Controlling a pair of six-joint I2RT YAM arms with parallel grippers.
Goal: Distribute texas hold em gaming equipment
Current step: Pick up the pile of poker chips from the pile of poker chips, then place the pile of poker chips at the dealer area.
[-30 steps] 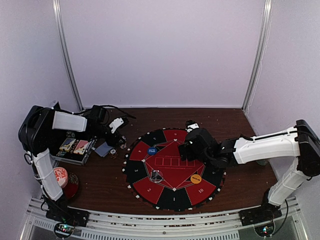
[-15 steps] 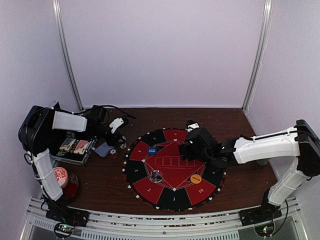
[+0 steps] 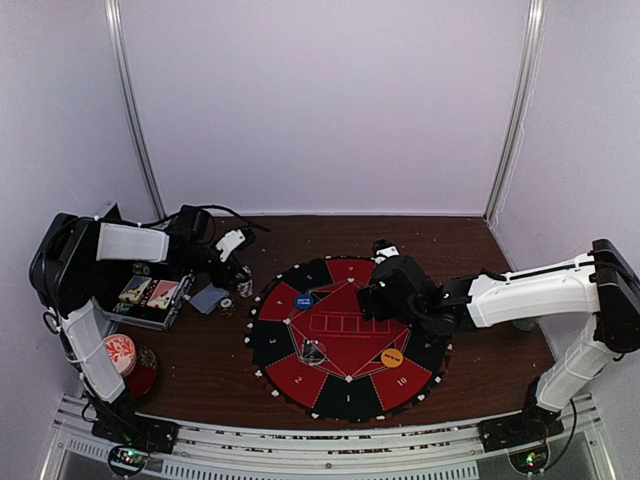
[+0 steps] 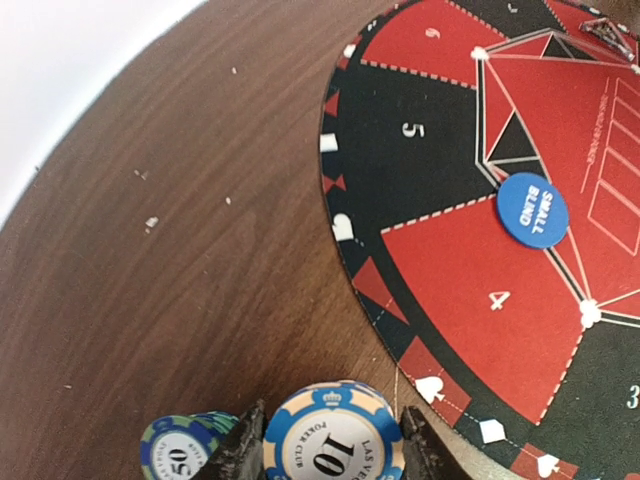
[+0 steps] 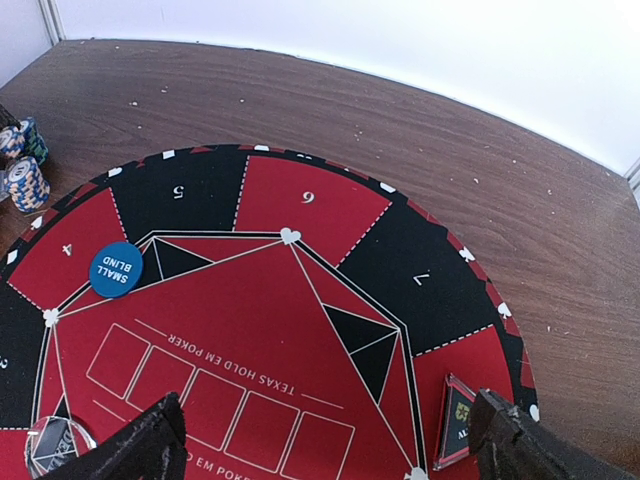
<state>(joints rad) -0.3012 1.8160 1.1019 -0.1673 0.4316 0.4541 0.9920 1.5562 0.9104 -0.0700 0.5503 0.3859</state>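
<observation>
From above, the left gripper point(image 3: 236, 270) was seen lowered just off the left rim of the round mat point(image 3: 350, 392), near an open case point(image 3: 150, 308). Its jaws could not be judged there. The right gripper point(image 3: 372, 297) was held over the mat's middle. An orange button point(image 3: 392, 357) lay on the mat's near right.

In the left wrist view, the fingers were closed on a blue-and-white chip point(image 4: 333, 440) marked 10. Whether more chips lay under it could not be told. A teal stack point(image 4: 180, 452) stood just beside the outer finger. The lift would best be made straight up so that this neighbour is not toppled. The chip should then be carried over the rim and released only once laid flat on a numbered seat. The blue button point(image 4: 532, 210) lay by seat 4.

In the right wrist view, the jaws were spread wide with nothing between them. They should be kept clear of the left arm's path.
</observation>
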